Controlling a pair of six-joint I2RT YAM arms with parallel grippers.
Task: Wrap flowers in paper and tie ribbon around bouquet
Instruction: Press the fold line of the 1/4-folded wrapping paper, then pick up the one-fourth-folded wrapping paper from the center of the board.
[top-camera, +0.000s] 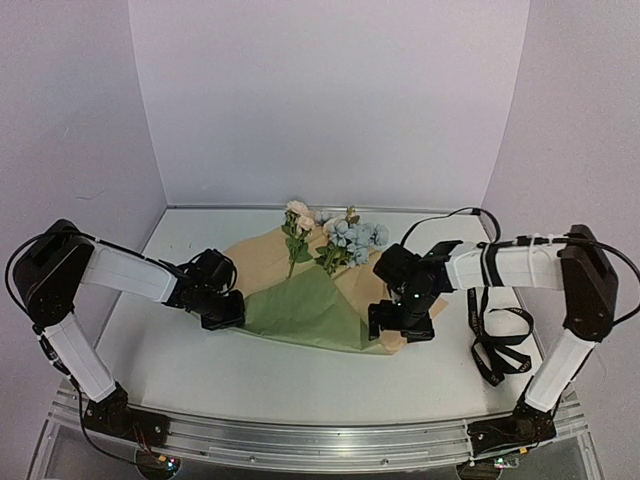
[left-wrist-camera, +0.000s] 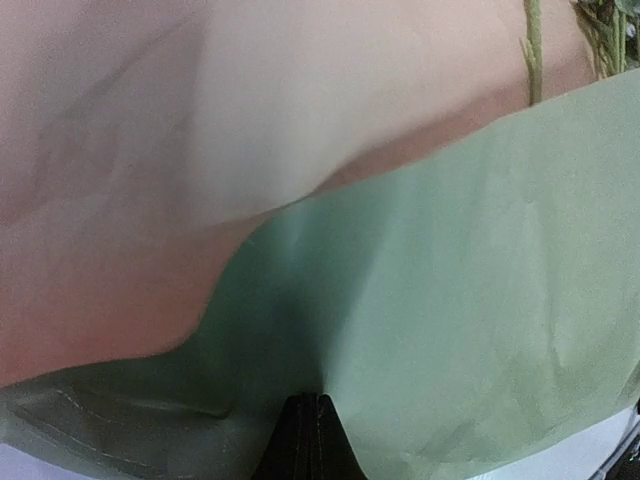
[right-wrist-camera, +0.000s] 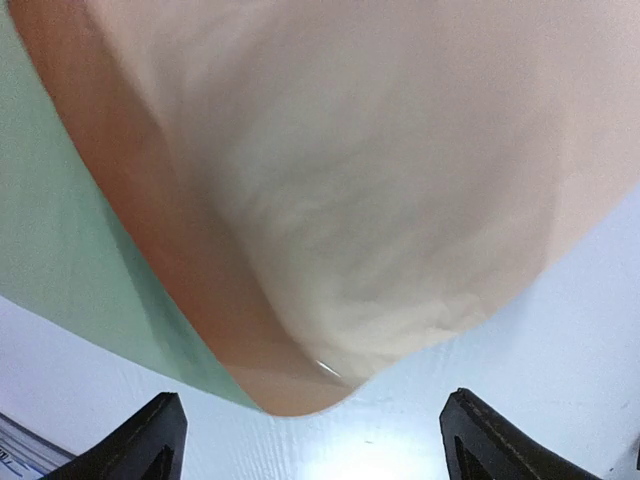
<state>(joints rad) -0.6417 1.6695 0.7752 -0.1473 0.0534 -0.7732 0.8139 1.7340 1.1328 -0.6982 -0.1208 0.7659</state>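
Paper (top-camera: 300, 310) lies mid-frame on tabletop (top-camera: 200, 370); flowers (top-camera: 345, 238) at its upper edge, stems running down-frame under green flap. L pincer (left-wrist-camera: 309, 405) clamped on paper's left edge. R pincer (right-wrist-camera: 310, 400) fingers apart, tan corner just ahead. R arm nearer.

Left arm (top-camera: 122, 272) & right arm (top-camera: 510, 266): white shells, blk joints (top-camera: 588, 285), thin blk cables (top-camera: 456, 213); green LED (top-camera: 414, 296) on right.
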